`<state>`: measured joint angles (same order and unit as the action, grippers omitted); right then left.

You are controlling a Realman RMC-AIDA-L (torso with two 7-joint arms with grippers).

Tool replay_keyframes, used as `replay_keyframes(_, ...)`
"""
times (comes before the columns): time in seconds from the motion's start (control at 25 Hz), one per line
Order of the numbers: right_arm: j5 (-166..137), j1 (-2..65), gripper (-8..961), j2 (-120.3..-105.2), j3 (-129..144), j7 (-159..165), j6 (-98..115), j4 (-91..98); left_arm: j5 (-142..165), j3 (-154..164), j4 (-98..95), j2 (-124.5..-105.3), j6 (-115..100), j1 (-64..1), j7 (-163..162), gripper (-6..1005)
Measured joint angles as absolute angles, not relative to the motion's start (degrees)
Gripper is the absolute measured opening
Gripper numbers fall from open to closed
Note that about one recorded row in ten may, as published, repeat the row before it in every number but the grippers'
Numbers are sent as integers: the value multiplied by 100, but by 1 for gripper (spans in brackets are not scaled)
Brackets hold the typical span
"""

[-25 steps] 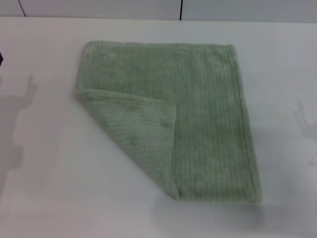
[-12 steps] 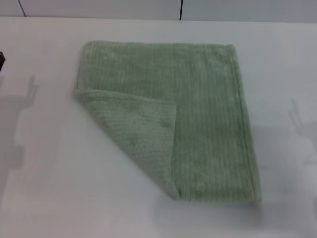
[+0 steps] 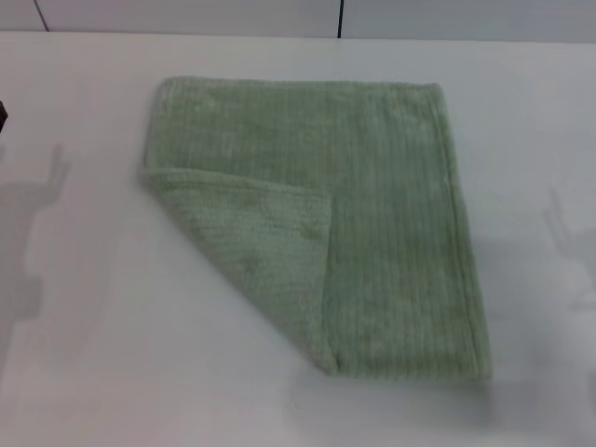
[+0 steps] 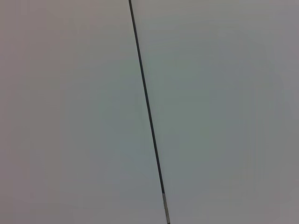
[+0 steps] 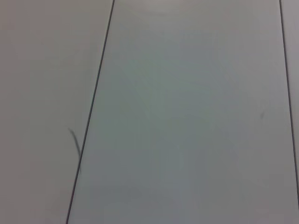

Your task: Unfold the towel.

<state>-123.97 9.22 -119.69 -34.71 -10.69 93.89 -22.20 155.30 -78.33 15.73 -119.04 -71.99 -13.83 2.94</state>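
The pale sage-green towel [image 3: 372,214] lies flat on the white table [image 3: 112,372] in the head view. Its near left corner is folded over onto the towel as a triangular flap [image 3: 261,247], showing the underside. Neither gripper shows in the head view, apart from a dark sliver [image 3: 2,116] at the left edge. Shadows of both arms fall on the table to the left and right of the towel. The wrist views show only bare white surface with dark seams, and no towel.
The table's far edge and a wall with a dark vertical seam [image 3: 341,17] run along the back. White tabletop surrounds the towel on all sides.
The towel has not moved. The arm shadows on both sides of the table have shifted slightly.
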Motion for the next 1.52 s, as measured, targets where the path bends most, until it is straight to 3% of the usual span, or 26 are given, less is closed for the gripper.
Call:
replay_keyframes(0.2, -12406, 883, 738, -11947, -3475, -1067, 9340, -2450, 15530, -7831, 1539, -11903, -7202, -1375, 109, 823)
replay_keyframes(0.4, -12388, 966, 736, -11793, -3532, -1064, 9067, -3016, 15530, -7839, 1537, -11898, -7205, -1376, 88, 823)
replay_keyframes(0.44, -12386, 989, 735, -11730, -3537, -1064, 8924, -3202, 15530, -7839, 1537, -11898, -7205, -1376, 88, 823)
replay_keyframes(0.48, -12391, 979, 735, -11562, -3539, -1080, 8565, -3650, 15530, -7830, 1565, -11892, -7210, -1381, 88, 823)
replay_keyframes(0.52, -12391, 979, 734, -11562, -3539, -1080, 8565, -3650, 15530, -7830, 1565, -11892, -7210, -1381, 88, 823)
replay_keyframes(0.68, -12409, 867, 733, -11191, -3574, -1447, 7820, -4640, 15530, -7830, 1571, -11891, -7216, -1394, 88, 823)
replay_keyframes(0.8, -12417, 835, 733, -11088, -3650, -1554, 7511, -4950, 15530, -7831, 1572, -11891, -7216, -1394, 88, 823)
replay_keyframes(0.88, -12424, 794, 732, -10884, -3877, -1573, 6675, -5580, 15530, -7831, 1574, -11894, -7216, -1386, 88, 823)
replay_keyframes(1.12, -12485, 722, 727, -10651, -4733, -1729, 4314, -6819, 15529, -7824, 1571, -11899, -7216, -1379, 87, 823)
replay_keyframes(1.2, -12628, 672, 716, -10674, -5256, -1881, 3246, -7267, 15530, -7823, 1564, -11900, -7216, -1379, 87, 823)
replay_keyframes(1.24, -12744, 632, 710, -10735, -5536, -1921, 2652, -7492, 15530, -7822, 1562, -11900, -7213, -1379, 87, 823)
replay_keyframes(1.28, -12953, 568, 705, -10892, -6068, -1954, 1599, -7846, 15530, -7822, 1565, -11900, -7205, -1380, 87, 823)
replay_keyframes(1.32, -12953, 568, 699, -10892, -6068, -1954, 1599, -7846, 15530, -7822, 1565, -11900, -7205, -1380, 87, 823)
replay_keyframes(1.44, -13337, 544, 683, -11306, -7129, -1957, -390, -8397, 15530, -7822, 1571, -11901, -7202, -1406, 88, 823)
replay_keyframes(1.48, -13652, 645, 678, -11615, -7818, -1958, -1565, -8709, 15534, -7822, 1573, -11901, -7195, -1435, 87, 823)
replay_keyframes(1.52, -13652, 645, 672, -11615, -7818, -1958, -1565, -8709, 15534, -7822, 1573, -11901, -7195, -1435, 87, 823)
